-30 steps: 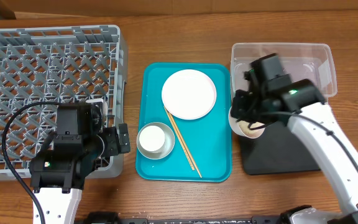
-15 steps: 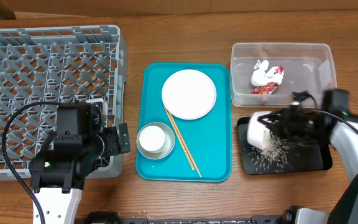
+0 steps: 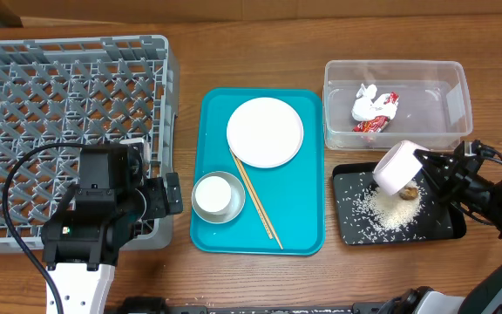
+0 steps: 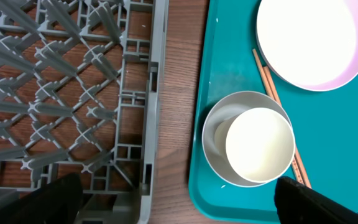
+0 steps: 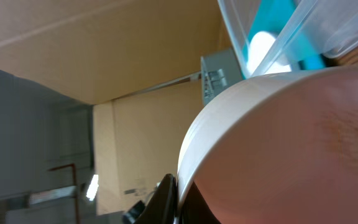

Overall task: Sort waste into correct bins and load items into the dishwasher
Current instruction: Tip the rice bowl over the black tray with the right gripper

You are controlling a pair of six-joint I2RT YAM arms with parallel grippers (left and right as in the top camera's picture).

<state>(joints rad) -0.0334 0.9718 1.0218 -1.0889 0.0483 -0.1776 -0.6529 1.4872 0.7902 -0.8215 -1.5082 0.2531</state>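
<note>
My right gripper [image 3: 430, 171] is shut on the rim of a white bowl [image 3: 396, 167], which is tipped on its side over the black tray [image 3: 351, 228]. In the right wrist view the bowl [image 5: 291, 143] fills the lower right of the frame, its rim pinched at the gripper [image 5: 182, 199]. White rice [image 3: 389, 209] and a brown lump [image 3: 409, 193] lie on the tray. The clear tub [image 3: 395, 64] holds a red-and-white wrapper [image 3: 380, 115] and a white tissue [image 3: 364, 103]. My left gripper [image 3: 162, 196] [image 4: 179, 205] is open and empty by the grey rack [image 3: 68, 96].
A teal tray [image 3: 308, 218] in the middle carries a large white plate [image 3: 265, 131], a small dish with a cup in it [image 3: 217, 195] and two chopsticks [image 3: 258, 201]. The left wrist view shows the cup [image 4: 258, 144], the rack wall [image 4: 151, 124] and bare wood between.
The right arm swung from the tub's left side to over the black tray and tipped the bowl. Rice and the lump poured out and now lie on the tray. The left arm stayed still.
</note>
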